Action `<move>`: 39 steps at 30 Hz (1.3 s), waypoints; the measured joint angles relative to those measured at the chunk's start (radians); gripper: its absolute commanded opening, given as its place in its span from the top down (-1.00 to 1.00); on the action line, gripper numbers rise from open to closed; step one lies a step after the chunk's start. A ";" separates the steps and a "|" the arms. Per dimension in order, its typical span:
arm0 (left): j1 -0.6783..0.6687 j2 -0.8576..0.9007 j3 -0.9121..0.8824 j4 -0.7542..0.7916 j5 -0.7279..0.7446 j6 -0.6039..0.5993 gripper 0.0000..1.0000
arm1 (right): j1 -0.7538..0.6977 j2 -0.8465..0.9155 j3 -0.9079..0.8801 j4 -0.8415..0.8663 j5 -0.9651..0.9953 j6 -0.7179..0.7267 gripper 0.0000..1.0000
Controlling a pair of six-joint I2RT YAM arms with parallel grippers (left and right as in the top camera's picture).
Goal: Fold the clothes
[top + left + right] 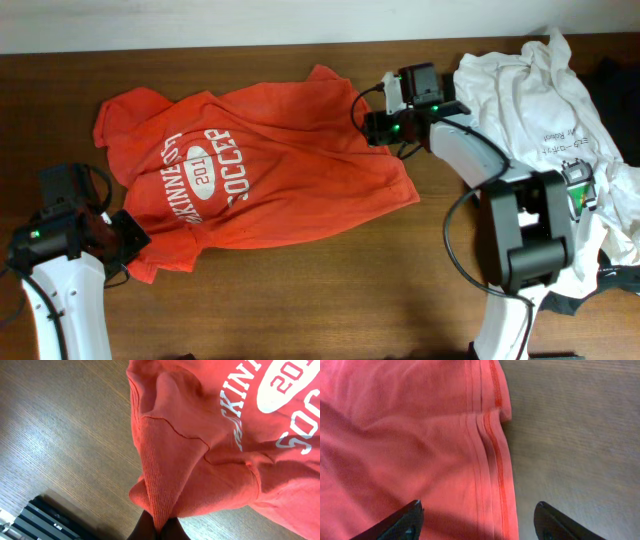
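Left gripper (158,529) pinched fully closed on ribbed fold of orange-red shirt (260,170), near its lower-left corner. Right gripper (480,519) spread wide, holding nothing — fingers astride stitched hem at shirt's right edge. Shirt lies print-up, rumpled, mid-worktop (300,310); white tee (530,100) heaped at right, partly under right arm. Likely light, limp jersey, will drape and bunch — best pinched at hems or corners. Left fingertips mostly cut off; which part is pinched unclear.

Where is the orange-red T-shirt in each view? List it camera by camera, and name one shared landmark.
Overhead: orange-red T-shirt spread left of centre.
Left wrist: fills the centre and right, bunched.
Right wrist: covers the left half, hem down the middle.
Shared landmark: the brown wooden table beside it.
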 measured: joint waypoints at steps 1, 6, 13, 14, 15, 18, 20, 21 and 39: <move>0.000 0.000 0.000 -0.001 0.000 0.000 0.99 | 0.000 0.021 0.000 0.049 0.000 0.000 -0.49; 0.000 0.000 0.000 -0.003 0.000 0.000 0.99 | -0.001 0.114 -0.003 0.229 -0.003 0.001 -0.43; 0.000 0.000 0.000 -0.009 0.000 0.000 0.99 | 0.011 0.179 -0.009 0.386 -0.012 -0.007 0.92; 0.000 0.000 0.000 -0.009 0.000 0.000 0.99 | 0.014 0.179 -0.004 0.388 -0.020 -0.004 0.92; 0.000 0.000 0.000 -0.008 0.000 0.000 0.99 | 0.015 0.179 0.003 0.380 -0.031 -0.006 0.92; 0.000 0.000 0.000 -0.007 0.000 0.000 0.99 | 0.013 0.159 0.035 0.362 -0.029 0.014 0.74; 0.000 0.000 0.000 -0.002 0.000 0.000 0.99 | 0.011 0.130 0.108 0.362 0.029 0.046 -0.95; 0.000 0.000 0.000 0.000 0.000 0.000 0.99 | 0.009 0.119 0.145 0.368 0.053 0.056 -0.97; 0.000 0.000 0.000 0.029 0.000 0.000 0.99 | -0.108 -0.026 0.199 -0.819 0.113 0.116 -0.96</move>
